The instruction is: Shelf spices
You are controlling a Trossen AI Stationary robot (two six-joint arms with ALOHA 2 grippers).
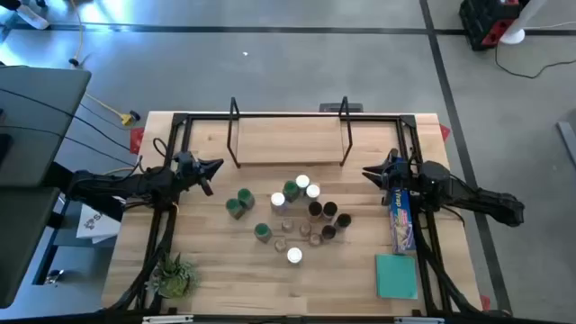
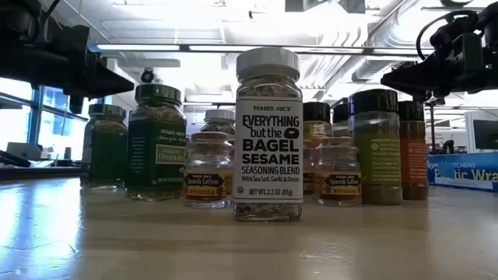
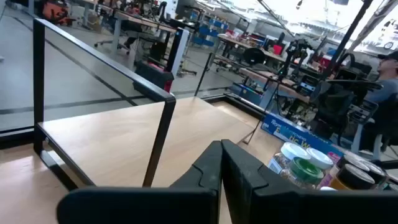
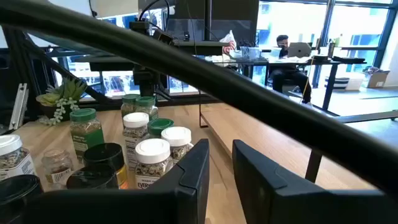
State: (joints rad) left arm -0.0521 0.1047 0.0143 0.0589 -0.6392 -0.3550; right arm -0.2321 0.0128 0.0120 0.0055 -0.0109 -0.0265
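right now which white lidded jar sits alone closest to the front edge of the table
The white-lidded jar, the Everything but the Bagel blend, stands apart at the cluster's front; the other white lids sit toward the shelf.

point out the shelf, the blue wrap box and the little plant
shelf (image 1: 290, 144), high view, middle of the wood plank
blue wrap box (image 1: 401, 219), high view, middle of its top face
plant (image 1: 174, 274), high view, centre of the leaves

High view: mounted overhead, facing straight down, covering the whole light-wood tabletop (image 1: 225, 270) and both arms. Low view: at table height, facing level across, very near the cluster of small lidded spice jars (image 2: 268, 132). Each wrist view looks forward past its own dark fingers across the table into the room. All four views share the jar cluster (image 1: 292, 216).
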